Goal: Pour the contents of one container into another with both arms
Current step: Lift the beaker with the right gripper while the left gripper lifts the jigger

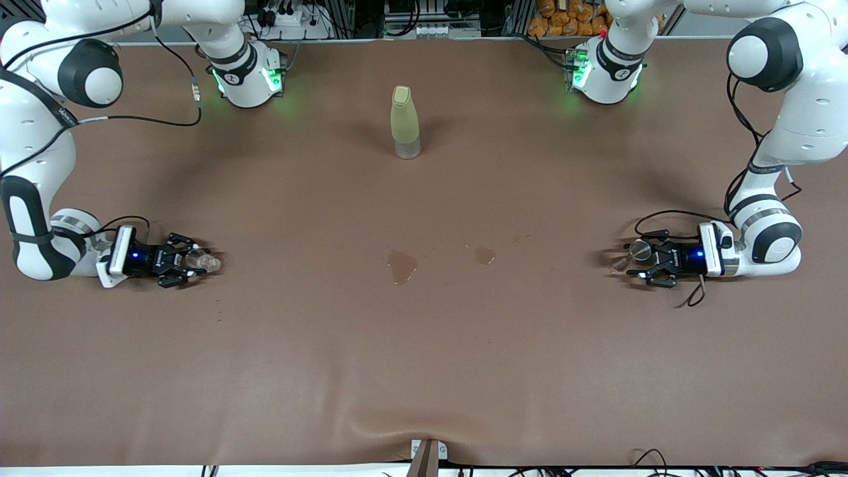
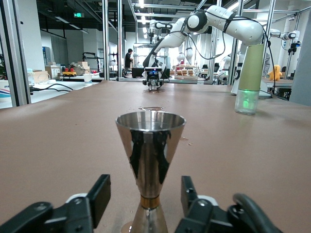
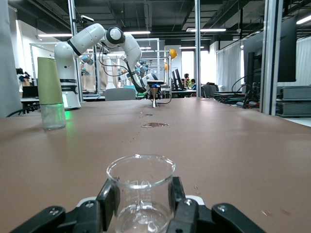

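**Two Hands, Two Little Cups**

While the tall yellow-green bottle (image 1: 405, 122) waits alone, farther from the front camera than both cups, each arm is busy at its own end of the table (image 1: 424, 371).

The right hand (image 1: 177, 260) sits low at the right arm's end. Its fingers (image 3: 111, 199) press on both sides of the tiny clear glass cup (image 3: 141, 191). The hand is closed on the glass cup, and the cup stands upright, so nothing in it can tip out. I think it is held this way so it can be lifted and carried.

The left hand (image 1: 644, 260) sits low at the left arm's end. The silvery hourglass measuring cup (image 2: 150, 162) stands upright between its fingers (image 2: 99, 194). The fingers are half wide, one on each side of the cup's thin middle, and there is a gap on both sides. They do not touch the cup. The hand looks ready to squeeze the thin part, which is a good spot to grab.

The two cups are well apart. Between them the table is bare brown cloth with two small wet spots (image 1: 402, 265). That is lots of open room for the hands to meet in the middle. The bottle is well out of the way. No cup is near a table edge, so a little slip should not send one to the floor.
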Robot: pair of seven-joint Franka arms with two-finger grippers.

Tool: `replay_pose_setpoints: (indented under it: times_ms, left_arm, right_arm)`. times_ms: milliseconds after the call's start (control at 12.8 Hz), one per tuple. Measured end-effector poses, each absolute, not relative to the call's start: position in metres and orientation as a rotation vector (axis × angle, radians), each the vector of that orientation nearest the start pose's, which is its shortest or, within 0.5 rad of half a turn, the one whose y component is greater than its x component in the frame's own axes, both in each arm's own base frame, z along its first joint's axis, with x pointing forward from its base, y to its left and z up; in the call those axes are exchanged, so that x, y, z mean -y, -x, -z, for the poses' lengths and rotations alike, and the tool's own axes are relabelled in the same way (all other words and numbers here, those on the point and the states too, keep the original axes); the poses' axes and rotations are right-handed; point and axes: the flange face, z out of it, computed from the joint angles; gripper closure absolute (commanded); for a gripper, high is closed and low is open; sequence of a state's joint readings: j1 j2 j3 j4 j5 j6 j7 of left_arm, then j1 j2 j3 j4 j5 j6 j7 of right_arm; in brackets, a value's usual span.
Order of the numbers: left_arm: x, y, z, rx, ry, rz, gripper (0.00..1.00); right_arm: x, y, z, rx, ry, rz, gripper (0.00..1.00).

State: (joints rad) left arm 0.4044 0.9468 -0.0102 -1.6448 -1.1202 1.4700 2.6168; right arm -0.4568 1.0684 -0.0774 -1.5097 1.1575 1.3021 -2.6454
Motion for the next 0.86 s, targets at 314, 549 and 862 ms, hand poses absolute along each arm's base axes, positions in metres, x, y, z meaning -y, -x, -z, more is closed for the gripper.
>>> replay_pose_setpoints:
  times_ms: [314, 549, 862]
  left_arm:
    - [-0.124, -0.570, -0.076, 1.313, -1.290, -1.096, 0.85]
    - [-0.126, -0.575, -0.078, 1.334, -1.300, -1.101, 1.00]
    - [-0.124, -0.590, -0.093, 1.395, -1.297, -1.108, 1.00]
  right_arm:
    - [0.138, -0.588, -0.069, 1.193, 1.233, 1.123, 0.66]
    - [0.083, -0.621, -0.093, 1.169, 1.228, 1.082, 0.66]
    - [-0.005, -0.656, -0.122, 1.199, 1.244, 1.072, 0.67]
